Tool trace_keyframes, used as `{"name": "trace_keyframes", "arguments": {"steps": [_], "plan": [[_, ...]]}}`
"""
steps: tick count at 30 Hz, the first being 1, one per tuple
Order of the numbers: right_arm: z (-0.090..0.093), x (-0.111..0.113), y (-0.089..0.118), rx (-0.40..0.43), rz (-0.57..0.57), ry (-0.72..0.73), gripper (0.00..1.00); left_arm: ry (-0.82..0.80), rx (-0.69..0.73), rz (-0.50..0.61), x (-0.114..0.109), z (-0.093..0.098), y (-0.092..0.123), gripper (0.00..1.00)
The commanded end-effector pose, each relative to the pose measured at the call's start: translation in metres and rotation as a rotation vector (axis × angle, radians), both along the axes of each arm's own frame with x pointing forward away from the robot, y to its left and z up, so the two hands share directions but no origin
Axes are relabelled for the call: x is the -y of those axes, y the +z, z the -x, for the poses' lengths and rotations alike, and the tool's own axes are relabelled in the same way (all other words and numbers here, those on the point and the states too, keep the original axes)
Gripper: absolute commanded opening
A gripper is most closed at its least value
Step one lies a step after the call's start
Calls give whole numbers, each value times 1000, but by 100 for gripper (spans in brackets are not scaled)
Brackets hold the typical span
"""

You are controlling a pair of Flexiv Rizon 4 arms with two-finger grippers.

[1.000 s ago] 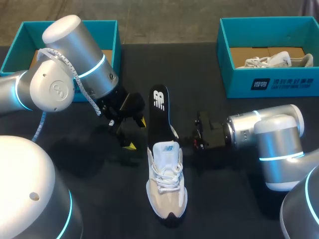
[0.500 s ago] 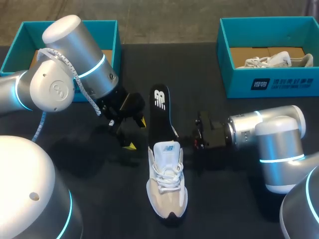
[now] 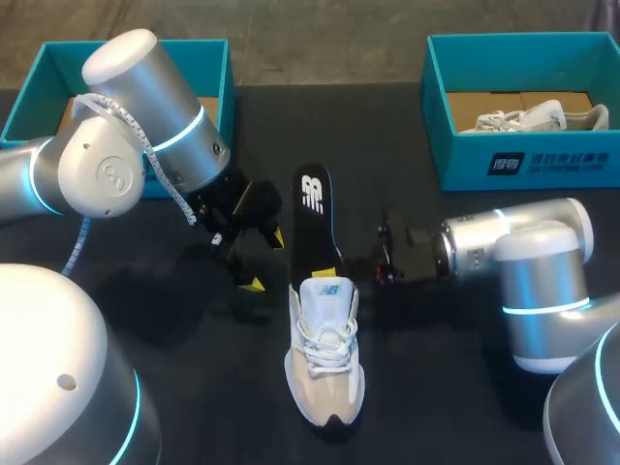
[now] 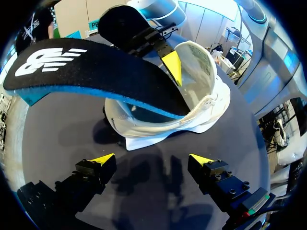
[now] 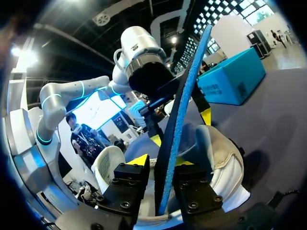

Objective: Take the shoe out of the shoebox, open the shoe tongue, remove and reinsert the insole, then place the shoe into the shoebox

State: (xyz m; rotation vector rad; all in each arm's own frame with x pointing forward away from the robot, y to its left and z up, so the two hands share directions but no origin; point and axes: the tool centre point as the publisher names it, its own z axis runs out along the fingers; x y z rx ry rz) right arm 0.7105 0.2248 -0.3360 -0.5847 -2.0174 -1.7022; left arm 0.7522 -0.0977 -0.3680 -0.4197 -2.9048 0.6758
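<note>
Right gripper (image 5: 160,162) part open around the insole (image 3: 315,218) at the shoe's (image 3: 326,360) heel; left gripper (image 4: 151,158) open beside it.
The shoe stands on the tabletop (image 3: 446,387), toe toward the robot. The black, blue-edged insole rises from its heel opening and leans away past the heel. The right gripper's fingers stand apart on either side of the insole, just right of the heel. The left gripper hovers near the shoe's left, fingers spread wide, holding nothing. The left shoebox (image 3: 215,60) and right shoebox (image 3: 465,160) stand well beyond the heel.
</note>
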Motion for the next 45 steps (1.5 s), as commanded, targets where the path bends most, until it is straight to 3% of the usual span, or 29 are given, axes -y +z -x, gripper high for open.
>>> {"name": "trace_keyframes", "arguments": {"steps": [1, 28, 33, 36, 45], "plan": [[-1, -1, 6, 6, 9, -1, 29, 0, 1, -2, 0, 0, 0, 100], [-18, -9, 16, 30, -27, -15, 25, 0, 1, -2, 0, 0, 0, 100], [-22, -10, 17, 25, -34, -18, 18, 0, 1, -2, 0, 0, 0, 100], [-24, -11, 18, 23, -37, -22, 0, 0, 1, -2, 0, 0, 0, 100], [-24, -11, 17, 15, -39, -42, 0, 0, 1, -2, 0, 0, 0, 100]]}}
